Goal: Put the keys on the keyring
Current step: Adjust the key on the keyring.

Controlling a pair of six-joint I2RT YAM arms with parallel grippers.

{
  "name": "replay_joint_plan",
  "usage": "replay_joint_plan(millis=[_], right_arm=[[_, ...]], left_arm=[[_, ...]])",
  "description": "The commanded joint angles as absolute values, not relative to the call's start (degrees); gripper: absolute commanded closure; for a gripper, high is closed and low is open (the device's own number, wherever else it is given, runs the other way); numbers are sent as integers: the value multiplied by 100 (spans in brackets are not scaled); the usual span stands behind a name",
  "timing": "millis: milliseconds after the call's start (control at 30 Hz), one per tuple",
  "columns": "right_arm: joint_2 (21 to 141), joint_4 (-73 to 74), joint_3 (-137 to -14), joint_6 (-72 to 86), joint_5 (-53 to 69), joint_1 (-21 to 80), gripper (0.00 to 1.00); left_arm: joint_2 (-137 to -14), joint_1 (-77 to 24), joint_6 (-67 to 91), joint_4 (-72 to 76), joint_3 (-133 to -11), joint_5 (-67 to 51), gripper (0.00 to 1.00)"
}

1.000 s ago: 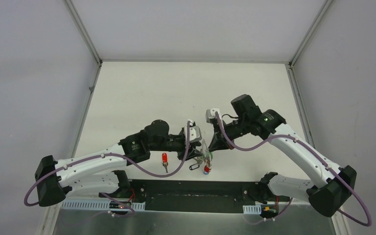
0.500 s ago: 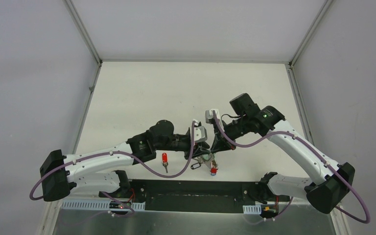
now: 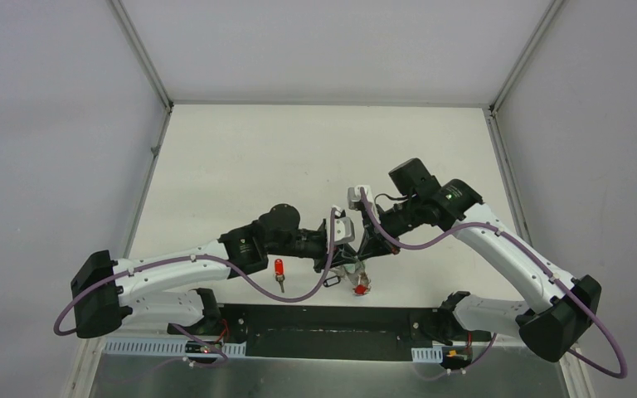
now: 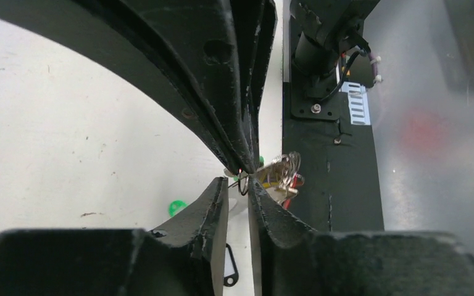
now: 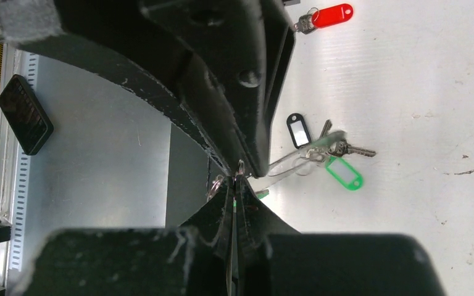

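Black left gripper holds its jaws narrowly apart, tip to tip with the pinched-shut right gripper; a red-headed silver metal key lies nearby on the white table.

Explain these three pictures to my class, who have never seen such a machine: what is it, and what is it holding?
Two robot arms are bolted to a white table. One picture looks down from above; the other two come from cameras on the wrists. The right gripper is shut on a thin metal keyring, with a bunch of keys seemingly hanging from it. The left gripper flanks the ring, jaws slightly apart. A red-headed key and a black key tag lie on the table.
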State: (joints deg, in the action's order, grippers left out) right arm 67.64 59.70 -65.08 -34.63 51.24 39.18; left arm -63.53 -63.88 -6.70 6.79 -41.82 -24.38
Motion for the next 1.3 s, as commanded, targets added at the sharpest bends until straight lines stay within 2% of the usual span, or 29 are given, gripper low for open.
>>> replay_joint_plan(millis=[0,67,267,300,367,667,767,1000,1100,1200,1267], right_arm=[[6710,5794,-6733,-3517,5299,3946,100],[6715,5778,-6719,-3507,5307,3946,100],[6727,5701,-6681,-3489,5273,3946,100],[6720,5682,-6668,-3482,5238,3945,98],[6697,5612,-6627,-3445,5161,3946,88],[5672,4096,-5738,-2774,5194,3882,22],[5153,3253,-5241,-2435,5298,3808,13],[4863,2560,-4860,-2193,6038,3644,14],[4957,2447,-4889,-2172,6312,3645,23],[5100,2383,-4940,-2136,6444,3642,40],[5220,2385,-4995,-2121,6577,3636,47]], left_arm=[[-6426,-6479,-711,642,-4435,-2593,89],[-6452,-6470,-740,641,-4454,-2650,100],[-6458,-6474,-722,846,-4406,-2730,100],[-6441,-6477,-709,886,-4382,-2709,100],[-6362,-6478,-683,972,-4311,-2635,100],[-5606,-6477,-436,1625,-3605,-2061,100],[-5347,-6475,-354,1922,-3348,-1952,100],[-4796,-6477,-242,2700,-2815,-1793,100],[-4646,-6475,-237,2948,-2673,-1795,100],[-4566,-6477,-203,3147,-2584,-1810,100],[-4561,-6477,-177,3209,-2553,-1831,100]])
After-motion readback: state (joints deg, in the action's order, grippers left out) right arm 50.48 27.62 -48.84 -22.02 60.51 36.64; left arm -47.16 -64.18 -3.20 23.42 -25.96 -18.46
